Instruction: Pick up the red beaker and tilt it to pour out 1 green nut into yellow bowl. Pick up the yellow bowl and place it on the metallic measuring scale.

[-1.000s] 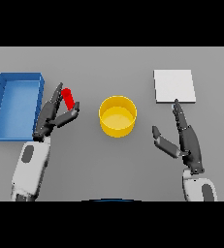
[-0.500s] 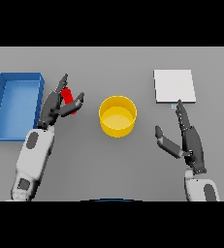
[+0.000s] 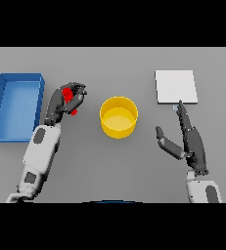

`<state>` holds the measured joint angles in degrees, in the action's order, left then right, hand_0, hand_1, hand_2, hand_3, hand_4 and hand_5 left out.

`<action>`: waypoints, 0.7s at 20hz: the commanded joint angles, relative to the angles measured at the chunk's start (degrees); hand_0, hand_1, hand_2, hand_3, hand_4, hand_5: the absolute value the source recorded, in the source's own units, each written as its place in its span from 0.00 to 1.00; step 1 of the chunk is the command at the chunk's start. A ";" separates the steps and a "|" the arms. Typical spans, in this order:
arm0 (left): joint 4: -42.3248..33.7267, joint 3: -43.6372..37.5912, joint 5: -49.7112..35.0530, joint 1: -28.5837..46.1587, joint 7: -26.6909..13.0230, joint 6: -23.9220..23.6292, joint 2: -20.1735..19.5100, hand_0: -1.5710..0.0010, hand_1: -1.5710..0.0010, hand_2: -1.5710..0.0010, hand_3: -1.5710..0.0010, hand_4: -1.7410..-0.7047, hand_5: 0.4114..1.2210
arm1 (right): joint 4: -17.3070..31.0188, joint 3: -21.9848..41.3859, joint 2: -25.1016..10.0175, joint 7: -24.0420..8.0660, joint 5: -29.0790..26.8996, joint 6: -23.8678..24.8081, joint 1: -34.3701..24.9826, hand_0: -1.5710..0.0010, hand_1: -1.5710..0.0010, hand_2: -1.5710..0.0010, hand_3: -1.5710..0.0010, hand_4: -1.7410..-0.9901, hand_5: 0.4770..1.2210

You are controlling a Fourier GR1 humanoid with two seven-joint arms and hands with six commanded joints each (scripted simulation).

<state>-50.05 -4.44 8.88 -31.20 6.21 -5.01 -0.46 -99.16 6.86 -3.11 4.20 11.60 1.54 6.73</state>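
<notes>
left hand [image 3: 65,101]: fingers curled round small red beaker [image 3: 68,99], left of round yellow bowl [image 3: 118,116] | right hand [image 3: 189,141]: fingers straight, holding nothing, fingertips just below flat metallic square scale [image 3: 176,87] | all over grey surface [image 3: 119,166]

Beaker grasped but not yet shifted
The red beaker [image 3: 69,99] has been enclosed by the left hand [image 3: 65,100] but not yet brought nearer the yellow bowl [image 3: 118,117].

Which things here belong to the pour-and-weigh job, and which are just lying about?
Job:
- small red beaker, gripped by the dark left hand
- round yellow bowl
- flat square metallic measuring scale
- open right hand, idle beside the bowl

Lying about:
- blue rectangular bin, far left
</notes>
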 commanded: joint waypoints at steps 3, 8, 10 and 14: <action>0.13 -0.02 1.18 0.40 2.92 -0.92 1.08 0.23 0.23 0.22 0.23 0.29 0.86 | 0.89 -0.17 0.10 0.51 -0.34 -0.20 -0.35 1.00 1.00 1.00 1.00 0.60 0.28; -0.79 -0.46 -0.01 0.44 4.74 -1.67 1.20 0.08 0.07 0.07 0.07 0.12 0.87 | 1.10 0.40 0.29 1.24 0.33 -0.13 -1.03 1.00 1.00 1.00 1.00 0.60 0.27; -1.71 0.04 -0.49 -0.21 4.79 -1.70 0.51 0.05 0.05 0.05 0.05 0.07 0.86 | 1.80 0.31 -0.02 1.84 0.73 -0.07 -0.88 1.00 1.00 1.00 1.00 0.62 0.26; -6.11 2.26 -0.46 -0.64 4.12 -3.37 -0.31 0.02 0.02 0.02 0.02 0.03 0.85 | 1.51 0.67 0.33 1.39 1.42 0.43 -1.72 1.00 1.00 1.00 1.00 0.65 0.26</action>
<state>-56.20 -2.16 8.26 -31.89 10.57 -8.26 -0.73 -97.66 7.53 -2.77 5.54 13.02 1.97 4.98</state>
